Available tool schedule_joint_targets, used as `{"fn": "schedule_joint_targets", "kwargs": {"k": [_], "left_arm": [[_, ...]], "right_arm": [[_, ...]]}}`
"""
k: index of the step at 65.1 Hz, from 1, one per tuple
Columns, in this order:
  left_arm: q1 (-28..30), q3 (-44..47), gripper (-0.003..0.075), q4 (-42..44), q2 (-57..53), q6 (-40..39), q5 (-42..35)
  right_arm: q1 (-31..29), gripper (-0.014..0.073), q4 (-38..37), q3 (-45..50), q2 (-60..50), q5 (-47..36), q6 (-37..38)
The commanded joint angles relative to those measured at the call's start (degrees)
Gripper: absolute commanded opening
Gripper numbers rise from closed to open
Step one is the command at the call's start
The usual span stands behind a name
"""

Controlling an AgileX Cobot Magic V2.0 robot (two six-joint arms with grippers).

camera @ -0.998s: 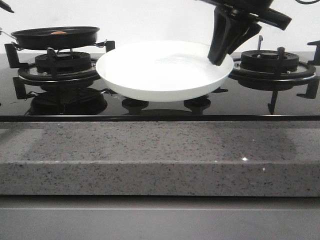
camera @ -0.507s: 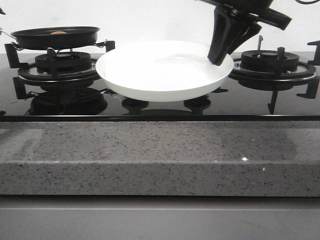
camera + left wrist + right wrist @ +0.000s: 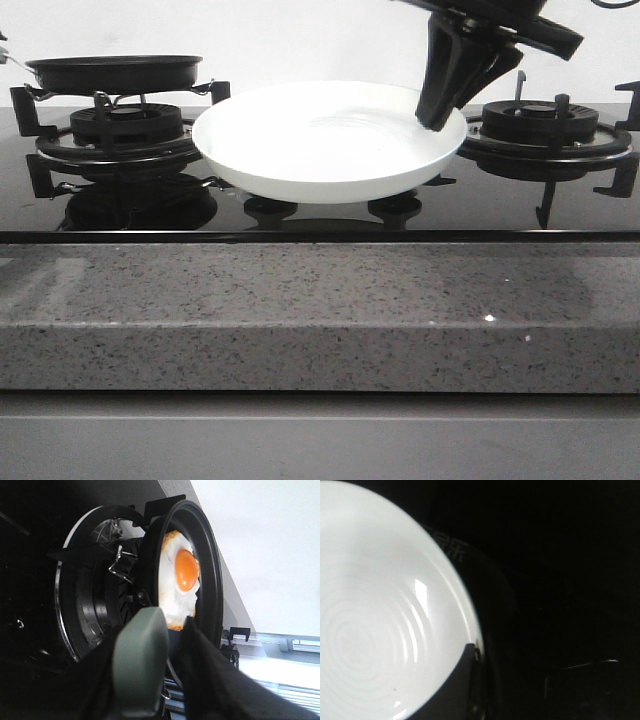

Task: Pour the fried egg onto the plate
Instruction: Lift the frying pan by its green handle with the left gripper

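Fried egg (image 3: 179,587) in pan (image 3: 212,565), near left hand (image 3: 165,680) closing on handle (image 3: 140,665); right hand (image 3: 436,118) pinching plate (image 3: 320,140) rim.

Right arm: reaches down from the upper right toward the plate (image 3: 330,140), its wrist angled down and leftward.
Right gripper (image 3: 436,118): dark fingers clamped on the plate's right rim, holding it clear of the surface.
Right fingertip (image 3: 452,690): lies over the plate's inner edge in the wrist view.
Left gripper (image 3: 160,645): closing around the pan handle (image 3: 140,665), one dark finger on each side.
Left arm: barely visible at the far left edge of the front view.
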Motion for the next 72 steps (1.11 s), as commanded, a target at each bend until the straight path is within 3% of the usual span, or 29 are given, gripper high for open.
{"fn": "schedule_joint_targets", "kwargs": {"k": [1, 22, 46, 72], "left_arm": [[0.1, -1.7, 0.0149, -4.3, -2.5, 0.0, 0.4], [0.1, -1.7, -0.002, -3.0, -2.5, 0.0, -0.8], [0.1, -3.5, -0.0019, -7.5, -3.6, 3.2, 6.7], [-0.1, -3.5, -0.0019, -6.7, -13.5, 6.0, 7.2]], "right_arm": [[-0.1, -0.0069, 1.1, -1.2, -2.7, -1.8, -0.5], [-0.1, -0.0069, 1.1, -1.2, -2.7, -1.8, -0.5], [-0.1, -0.0069, 1.1, -1.2, -2.7, -1.8, -0.5], [-0.1, -0.0069, 1.1, -1.2, -2.7, -1.8, -0.5]]}}
